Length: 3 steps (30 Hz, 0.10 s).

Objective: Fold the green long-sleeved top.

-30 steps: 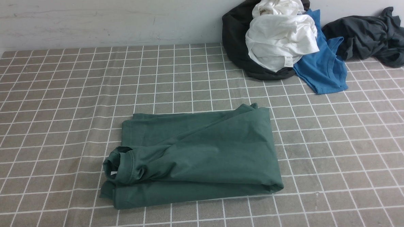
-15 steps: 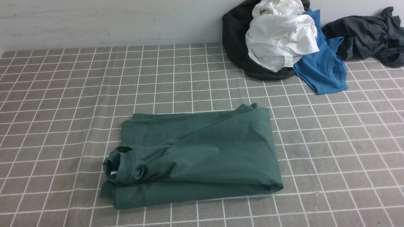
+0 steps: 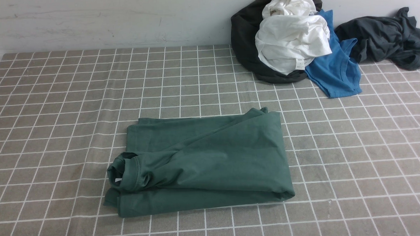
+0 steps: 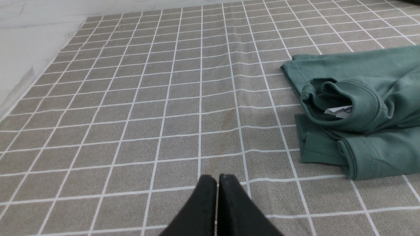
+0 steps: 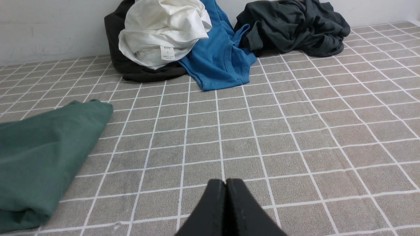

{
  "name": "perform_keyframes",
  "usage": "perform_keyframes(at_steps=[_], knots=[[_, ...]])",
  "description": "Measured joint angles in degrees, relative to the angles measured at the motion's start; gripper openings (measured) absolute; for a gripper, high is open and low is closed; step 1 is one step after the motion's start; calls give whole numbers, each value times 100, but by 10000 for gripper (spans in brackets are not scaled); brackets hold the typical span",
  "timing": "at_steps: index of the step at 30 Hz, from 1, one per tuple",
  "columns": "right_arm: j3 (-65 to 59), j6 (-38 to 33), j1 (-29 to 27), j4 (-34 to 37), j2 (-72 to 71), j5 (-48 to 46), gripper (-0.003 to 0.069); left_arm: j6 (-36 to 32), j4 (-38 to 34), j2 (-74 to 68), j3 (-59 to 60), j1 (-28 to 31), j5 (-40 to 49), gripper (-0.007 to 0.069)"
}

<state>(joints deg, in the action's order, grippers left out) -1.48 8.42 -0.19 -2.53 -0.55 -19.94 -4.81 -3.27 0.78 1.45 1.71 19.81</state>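
**Green top lies folded mid-table, both grippers closed and empty**

From my remote station, the green top (image 3: pixel 205 164) lies folded into a rough rectangle near the middle of the checked tablecloth (image 3: pixel 53 103), a little toward my side of it. Its long axis runs left to right across the table, roughly parallel to the back wall (image 3: pixel 103 19). The ribbed collar (image 3: pixel 127 171) sits at the left end and opens leftward; in the left wrist view a small white label (image 4: pixel 338 111) shows inside it. The right end is a smooth folded edge that rounds off at the near right corner. A lower layer sticks out along the far left side, and another along the near edge, so the layers are not squarely stacked.

My left gripper (image 4: pixel 217 178) hovers low over bare cloth beside the collar end, its black fingers pressed together with nothing between them. My right gripper (image 5: pixel 225 182) sits over bare cloth beside the opposite end, likewise closed tight and holding nothing. Neither touches the top.

Well apart, against the wall at the far right, a heap of laundry waits: a white garment (image 3: pixel 291 40) piled on a black one (image 3: pixel 243 38), a blue shirt (image 3: pixel 335 73) spilling out from under them onto the cloth, and a dark grey garment (image 3: pixel 383 37) bunched just to their right.
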Motion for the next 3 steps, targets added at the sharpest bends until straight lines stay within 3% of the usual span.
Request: perform_keyframes(at_steps=[3], knots=[[0,0,0,0,0,0,-14,0,0,0,0,0,0,-7]])
